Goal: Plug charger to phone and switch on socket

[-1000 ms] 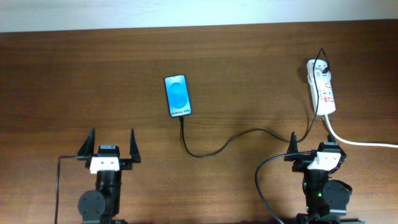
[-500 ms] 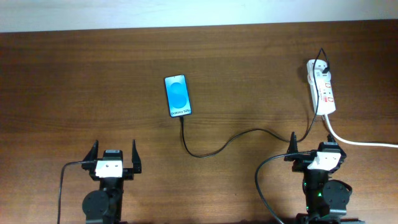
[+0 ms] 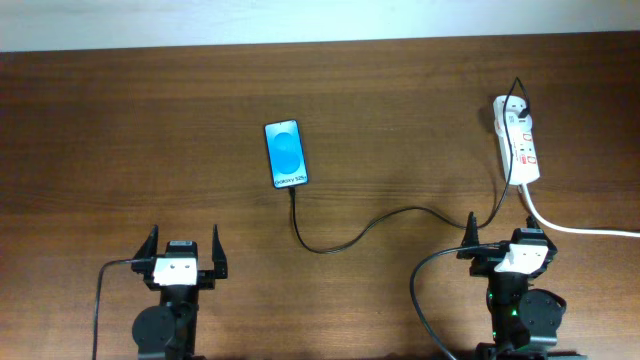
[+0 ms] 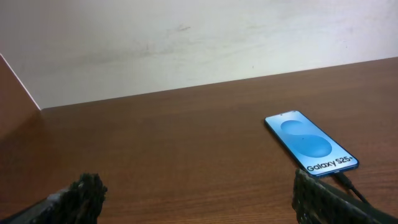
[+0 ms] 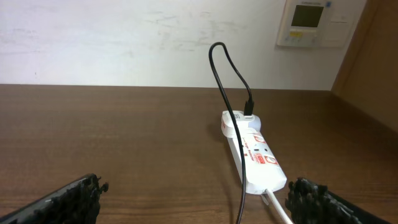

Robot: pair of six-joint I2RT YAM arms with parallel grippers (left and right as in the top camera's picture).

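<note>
The phone lies flat on the table with its blue screen lit; it also shows in the left wrist view. The thin black charger cable runs from the phone's bottom edge across the table to the white power strip, where it is plugged in at the far end. The power strip lies at the right with red markings. My left gripper is open and empty near the front edge, well short of the phone. My right gripper is open and empty just in front of the strip.
The strip's thick white cord runs off to the right edge. The robots' black cables curve beside each arm base. A white wall stands behind the table, with a wall panel at the right.
The left arm drew back toward the front edge between one second ago and half a second ago, and has held still since. The right arm, phone and cable have not moved.
</note>
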